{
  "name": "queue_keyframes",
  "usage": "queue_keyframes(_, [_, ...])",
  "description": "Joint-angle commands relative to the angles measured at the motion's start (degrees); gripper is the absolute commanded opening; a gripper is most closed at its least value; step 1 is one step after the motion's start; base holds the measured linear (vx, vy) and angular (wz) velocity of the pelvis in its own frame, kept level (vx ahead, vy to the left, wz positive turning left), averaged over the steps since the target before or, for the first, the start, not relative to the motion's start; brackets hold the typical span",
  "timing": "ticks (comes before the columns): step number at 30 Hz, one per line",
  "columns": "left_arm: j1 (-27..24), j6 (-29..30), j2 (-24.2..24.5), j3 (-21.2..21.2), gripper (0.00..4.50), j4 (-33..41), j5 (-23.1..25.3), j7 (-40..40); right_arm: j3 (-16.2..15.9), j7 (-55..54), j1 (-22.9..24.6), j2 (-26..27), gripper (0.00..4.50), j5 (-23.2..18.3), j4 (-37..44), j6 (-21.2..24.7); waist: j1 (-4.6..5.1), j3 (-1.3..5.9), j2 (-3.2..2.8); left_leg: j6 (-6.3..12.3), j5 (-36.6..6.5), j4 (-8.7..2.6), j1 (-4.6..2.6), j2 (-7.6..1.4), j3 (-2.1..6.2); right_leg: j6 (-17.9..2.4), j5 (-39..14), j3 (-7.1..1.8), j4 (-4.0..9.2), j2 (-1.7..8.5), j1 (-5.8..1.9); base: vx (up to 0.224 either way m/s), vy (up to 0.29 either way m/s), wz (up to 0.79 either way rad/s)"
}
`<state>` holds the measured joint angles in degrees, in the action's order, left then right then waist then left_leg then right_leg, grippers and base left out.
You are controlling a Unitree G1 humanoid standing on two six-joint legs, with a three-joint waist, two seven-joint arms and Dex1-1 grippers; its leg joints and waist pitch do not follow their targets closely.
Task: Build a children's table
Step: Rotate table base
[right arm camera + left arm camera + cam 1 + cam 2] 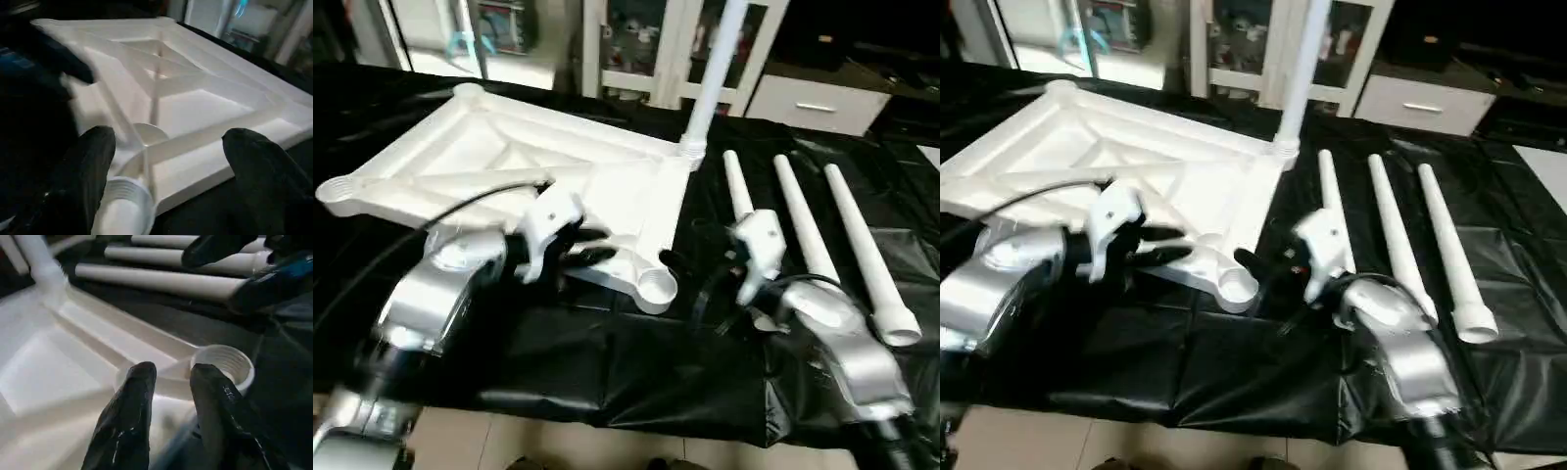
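Note:
The children's table's white tabletop (509, 162) lies underside up on the black-draped work table. One leg (710, 78) stands upright in its far right corner socket. Three more legs (803, 220) lie side by side to the right. My left gripper (592, 247) is at the near rim beside the near right corner socket (656, 286), its fingers (132, 416) partly open astride the rim. On the other side of that socket my right gripper (1268, 284) stands wide open and empty, pointing at the socket (122, 210).
A black cable (460, 206) from my left arm crosses the tabletop. The black cloth's front edge (607, 411) hangs over the floor close to my forearms. White cabinets and a drawer unit (813, 103) stand behind the work table.

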<state>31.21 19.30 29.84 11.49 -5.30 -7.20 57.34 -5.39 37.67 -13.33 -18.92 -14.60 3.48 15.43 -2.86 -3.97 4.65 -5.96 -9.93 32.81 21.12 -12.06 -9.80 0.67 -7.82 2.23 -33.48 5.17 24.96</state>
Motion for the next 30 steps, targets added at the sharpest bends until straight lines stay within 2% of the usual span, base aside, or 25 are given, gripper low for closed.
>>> queue_keyframes(1, [1.4,-3.1,0.3,2.3,1.84,-2.8,0.7,3.8,1.4,2.8,1.5,-2.5,3.86,-1.5,2.2,0.5,-0.09,3.65,-1.28,1.39,-13.6,-3.75,-0.54,-0.19,-0.66,-9.4,-11.9,-1.38,2.75,1.0,-3.38,0.0,0.0,0.0])
queue_keyframes(2, [1.8,-3.4,0.4,2.7,1.9,-3.5,0.5,5.0,1.4,3.7,2.0,-3.2,3.86,-1.7,2.7,0.6,-0.13,3.6,-1.05,1.22,-14.1,-3.79,-0.48,-0.2,-0.64,-9.1,-13.2,-1.4,2.89,1.05,-3.36,0.0,0.0,0.0])
queue_keyframes(4, [3.2,-5.4,0.5,4.6,2.2,-6.4,0.6,9.0,1.1,6.6,3.4,-5.8,3.86,-1.8,3.8,0.8,-0.31,3.81,-1.69,1.05,-14.2,-3.69,-0.65,-0.2,-0.63,-9.4,-12.7,-1.42,2.82,1.09,-3.31,0.0,0.0,0.0])
queue_keyframes(5, [3.3,-5.6,0.5,4.8,2.27,-6.8,0.8,9.2,1.1,6.8,3.5,-5.9,3.86,-1.8,3.9,0.8,-0.25,3.84,-1.34,1.19,-14.0,-3.64,-0.5,-0.18,-0.65,-9.9,-11.7,-1.38,2.74,1.04,-3.36,0.0,0.0,0.0])
queue_keyframes(7, [5.0,-9.0,-0.1,7.5,2.29,-11.8,3.2,11.1,0.4,8.9,4.4,-7.8,3.86,-2.3,5.1,1.6,-0.31,3.81,-1.22,1.47,-14.2,-3.64,-0.44,-0.16,-0.66,-9.9,-11.9,-1.35,2.83,1.02,-3.4,0.0,0.0,0.0])
queue_keyframes(9, [6.2,-11.3,-0.8,8.9,2.45,-15.9,4.9,11.5,-0.5,10.2,5.0,-8.9,3.86,-2.6,6.5,2.5,-0.44,3.98,-1.55,1.57,-13.8,-3.57,-0.31,-0.21,-0.52,-10.5,-10.9,-1.35,2.62,1.23,-3.67,0.0,0.0,0.0])
queue_keyframes(12, [8.4,-15.8,-1.9,10.4,2.66,-23.3,7.4,11.5,-1.7,12.2,6.3,-10.4,3.86,-3.8,9.0,4.1,-0.49,3.98,-1.7,2.05,-14.5,-3.48,-0.39,-0.12,-0.58,-10.2,-12.0,-1.37,2.96,1.18,-3.59,0.0,0.0,0.0])
queue_keyframes(13, [10.0,-17.8,-2.2,11.2,2.66,-27.9,9.2,10.7,-2.1,13.3,7.1,-11.4,3.86,-4.7,10.5,5.2,-0.63,4.14,-1.85,1.89,-15.1,-3.45,-0.51,-0.23,-0.43,-10.2,-12.3,-1.35,2.84,1.29,-3.7,0.0,0.0,0.0])
queue_keyframes(14, [10.0,-17.8,-2.2,11.2,2.66,-27.9,9.2,10.7,-2.1,13.3,7.1,-11.4,3.86,-4.7,10.5,5.2,-0.71,4.03,-1.68,2.03,-15.6,-3.47,-0.5,-0.19,-0.48,-10.0,-12.9,-1.33,3.11,1.19,-3.62,0.0,0.0,0.0])
queue_keyframes(15, [11.5,-21.0,-2.1,12.4,2.66,-32.1,12.3,8.0,-2.7,14.2,7.8,-12.1,3.86,-4.9,11.6,5.6,-0.74,4.07,-1.79,1.75,-16.0,-3.53,-0.38,-0.26,-0.35,-10.0,-13.4,-1.3,3.04,1.3,-3.65,0.0,0.0,0.0])
queue_keyframes(16, [11.5,-21.0,-2.1,12.4,2.66,-32.1,12.3,8.0,-2.7,14.2,7.8,-12.1,3.86,-4.9,11.6,5.6,-0.74,4.02,-1.75,1.7,-16.6,-3.51,-0.39,-0.29,-0.34,-9.7,-14.0,-1.29,3.16,1.27,-3.54,0.0,0.0,0.0])
queue_keyframes(17, [13.0,-22.8,-2.3,13.2,2.66,-36.3,14.2,5.7,-2.9,14.6,8.4,-12.3,3.86,-4.8,12.4,5.6,-0.77,4.09,-2.06,1.5,-17.4,-3.5,-0.43,-0.24,-0.28,-9.5,-14.9,-1.29,3.23,1.33,-3.57,0.0,0.0,0.0])
queue_keyframes(18, [13.1,-22.9,-2.3,13.3,2.66,-36.5,14.3,5.6,-2.9,14.6,8.4,-12.3,3.86,-4.8,12.4,5.6,-0.82,4.13,-2.01,1.38,-17.7,-3.43,-0.56,-0.27,-0.32,-9.4,-15.2,-1.3,3.26,1.35,-3.47,0.0,0.0,0.0])
queue_keyframes(19, [13.4,-23.4,-2.4,13.5,2.66,-37.5,14.7,5.0,-2.9,14.6,8.5,-12.3,3.86,-4.8,12.5,5.6,-0.83,4.1,-1.88,1.17,-17.7,-3.53,-0.37,-0.31,-0.2,-9.4,-15.6,-1.29,3.2,1.48,-3.64,0.0,0.0,0.0])
queue_keyframes(23, [14.8,-25.3,-3.2,13.7,2.66,-41.1,15.5,5.0,-2.8,14.5,9.0,-12.5,3.86,-4.6,12.9,5.9,-1.05,4.21,-1.98,0.78,-18.2,-3.49,-0.49,-0.41,-0.14,-10.2,-15.4,-1.28,3.12,1.57,-3.49,0.0,0.0,0.0])
queue_keyframes(24, [15.3,-26.3,-3.5,13.6,2.37,-42.4,15.8,5.0,-2.9,14.3,9.1,-12.7,3.86,-4.7,13.1,6.1,-1.03,4.2,-1.91,0.76,-18.2,-3.47,-0.4,-0.4,-0.15,-10.3,-15.3,-1.3,3.07,1.57,-3.54,0.0,0.0,0.0])
queue_keyframes(28, [17.1,-29.1,-4.7,13.8,2.24,-45.8,16.9,5.6,-3.0,14.3,9.2,-13.0,3.86,-4.4,13.1,6.1,-1.19,4.35,-1.95,0.68,-18.5,-3.43,-0.46,-0.42,-0.06,-10.5,-15.3,-1.25,3.03,1.67,-3.58,0.0,0.0,0.0])
queue_keyframes(29, [17.1,-29.2,-4.7,13.9,1.99,-45.8,16.9,5.6,-3.0,14.3,9.2,-13.0,3.86,-4.4,13.1,6.1,-1.23,4.32,-1.93,0.77,-18.4,-3.4,-0.41,-0.43,-0.07,-10.6,-14.8,-1.26,3.01,1.69,-3.61,0.0,0.0,0.0])
queue_keyframes(30, [17.8,-30.6,-5.1,14.2,1.93,-46.7,17.7,5.2,-3.1,14.3,9.2,-13.0,3.86,-4.3,13.1,6.0,-1.25,4.41,-1.97,0.82,-18.1,-3.4,-0.4,-0.44,-0.06,-10.8,-14.4,-1.26,2.95,1.71,-3.68,0.0,0.0,0.0])
